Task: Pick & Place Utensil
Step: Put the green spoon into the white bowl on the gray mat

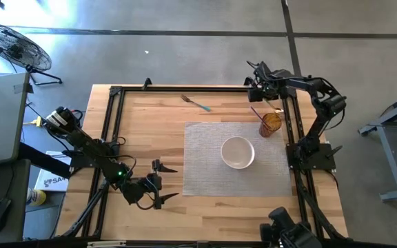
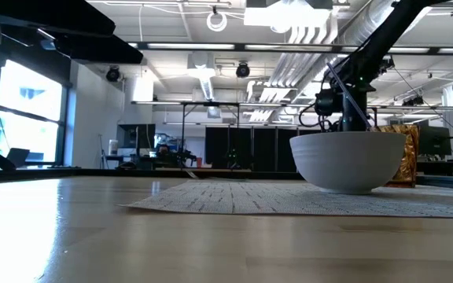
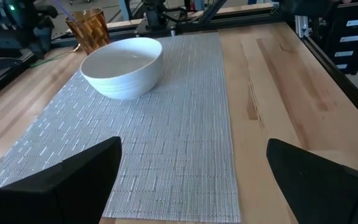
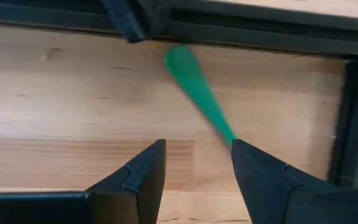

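Observation:
A fork with a teal handle (image 1: 196, 103) lies flat on the bare wood at the far side, left of my right gripper. My right gripper (image 1: 255, 88) hangs over the table's far right corner, its fingers apart (image 4: 197, 162). In the right wrist view a blurred green handle (image 4: 194, 84) runs from near the black rail to the tip of one finger (image 4: 241, 152). An amber cup (image 1: 270, 124) with a dark stick in it stands on the placemat's far right corner. My left gripper (image 1: 163, 182) waits open and empty at the near left. My right gripper: the green handle's near end (image 4: 229, 135) meets the inner tip of one finger and is hidden behind it. The gap between the fingers shows bare wood. I cannot tell whether the finger touches the handle.
A white bowl (image 1: 238, 152) stands on the grey woven placemat (image 1: 205, 165), near the cup. A black frame (image 1: 178, 88) runs along the far, left and right sides of the table. There is free wood left of the placemat.

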You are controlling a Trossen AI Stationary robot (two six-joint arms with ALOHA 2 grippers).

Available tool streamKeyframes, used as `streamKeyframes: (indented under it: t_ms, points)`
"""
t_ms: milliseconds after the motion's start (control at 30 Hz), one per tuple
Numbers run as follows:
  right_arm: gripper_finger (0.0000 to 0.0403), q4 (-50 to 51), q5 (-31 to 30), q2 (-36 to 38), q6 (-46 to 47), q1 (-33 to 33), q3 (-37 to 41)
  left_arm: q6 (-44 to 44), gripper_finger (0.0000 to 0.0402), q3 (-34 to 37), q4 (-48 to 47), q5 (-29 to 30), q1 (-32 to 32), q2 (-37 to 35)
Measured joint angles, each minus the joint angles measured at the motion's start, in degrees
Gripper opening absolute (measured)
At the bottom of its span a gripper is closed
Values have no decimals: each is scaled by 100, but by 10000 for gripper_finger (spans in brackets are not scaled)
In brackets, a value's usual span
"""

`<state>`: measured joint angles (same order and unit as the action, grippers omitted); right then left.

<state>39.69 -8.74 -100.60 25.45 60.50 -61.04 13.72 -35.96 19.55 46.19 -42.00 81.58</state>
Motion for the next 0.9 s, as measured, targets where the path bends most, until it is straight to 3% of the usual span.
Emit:
streamKeyframes:
  t_ms: [200,433,700,900]
  points:
    - [158,-150,-450,0,-46,-42,0,-17,396,0,2,0,0,0]
    - [147,-121,-119,-32,-700,-4,-65,-44,396,0,4,179,0,0]
    - [157,1169,-482,-966,-1243,-14,-981,-243,396,0,5,392,0,0]
    - [160,1473,-252,-1239,-1533,67,-1226,-488,396,0,4,396,0,0]
